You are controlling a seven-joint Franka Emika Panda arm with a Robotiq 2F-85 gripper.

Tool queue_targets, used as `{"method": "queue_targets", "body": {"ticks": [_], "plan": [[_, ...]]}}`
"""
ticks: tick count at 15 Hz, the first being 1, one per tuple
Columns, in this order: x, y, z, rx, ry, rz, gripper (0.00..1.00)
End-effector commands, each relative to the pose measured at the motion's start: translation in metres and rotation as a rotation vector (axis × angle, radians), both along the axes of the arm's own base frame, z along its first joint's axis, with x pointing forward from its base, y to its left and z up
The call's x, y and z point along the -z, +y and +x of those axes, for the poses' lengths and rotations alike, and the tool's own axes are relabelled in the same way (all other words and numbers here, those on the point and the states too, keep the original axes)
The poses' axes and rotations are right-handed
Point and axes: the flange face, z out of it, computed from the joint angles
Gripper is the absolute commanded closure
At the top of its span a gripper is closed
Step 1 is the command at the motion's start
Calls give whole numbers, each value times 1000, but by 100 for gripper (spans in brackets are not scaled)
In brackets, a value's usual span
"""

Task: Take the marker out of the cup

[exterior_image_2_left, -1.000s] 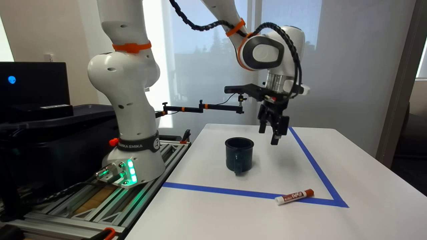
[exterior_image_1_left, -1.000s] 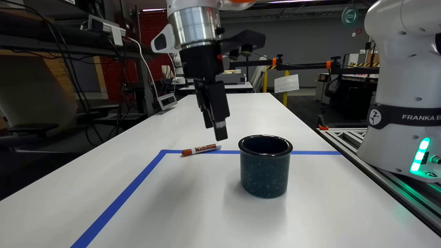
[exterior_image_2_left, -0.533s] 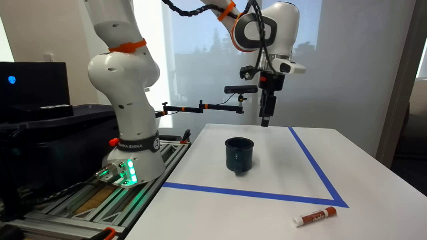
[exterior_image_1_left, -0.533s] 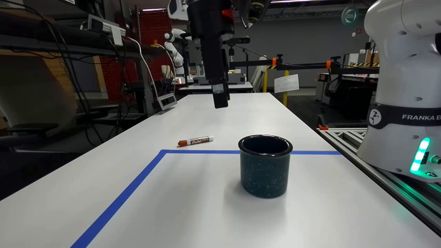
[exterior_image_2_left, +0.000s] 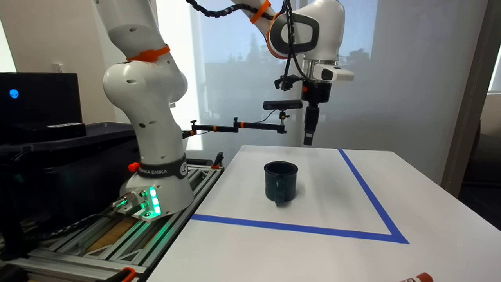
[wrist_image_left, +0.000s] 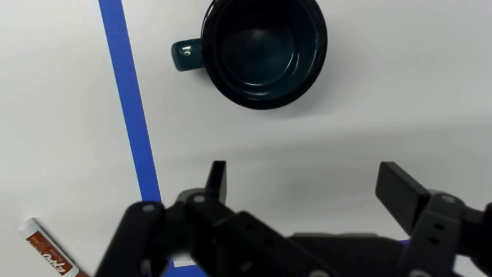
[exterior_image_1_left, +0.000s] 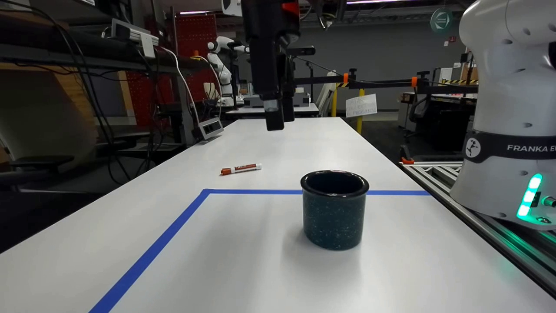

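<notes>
From the left, can find the whole marker [exterior_image_1_left: 241,169] in an exterior view, on the bench [exterior_image_1_left: 269,278] beyond the blue tape [exterior_image_1_left: 256,191], outside the cup [exterior_image_1_left: 333,217] and well apart from it. In an exterior view, can see only the marker's red end [exterior_image_2_left: 424,277], cut by the lower edge; in the wrist view, mostly its white end [wrist_image_left: 30,227] and label [wrist_image_left: 52,251]. Next, in the wrist view alone, can judge the jaws: standing wide, with bench visible through the gap. In an exterior view, seeing a fingertip [exterior_image_2_left: 308,139] from the side, cannot tell this gap. Further right, can see the cup upright; can find its handle [exterior_image_2_left: 279,191] in an exterior view and the wrist view, and its inner floor [wrist_image_left: 257,57] only in the latter. For writing, from the left, can notice an alien-head logo [exterior_image_2_left: 14,93] on a black screen [exterior_image_2_left: 47,100], can read "Expo" upside down on the marker, and "EMIKA" on the base [exterior_image_2_left: 174,194]. On a paper sign [exterior_image_1_left: 361,105], cannot read the blurred lines. Rightmost, can read "FRANKA E" on a band [exterior_image_1_left: 499,147], cut by the edge.
</notes>
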Motion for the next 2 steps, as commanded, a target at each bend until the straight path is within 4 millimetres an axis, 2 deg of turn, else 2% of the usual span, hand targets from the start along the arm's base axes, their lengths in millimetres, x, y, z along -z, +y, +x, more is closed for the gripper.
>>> {"method": "queue_targets", "body": {"ticks": [1, 2], "plan": [[0, 0, 0, 0, 0, 0, 0], [0, 0, 0, 0, 0, 0, 0]]}}
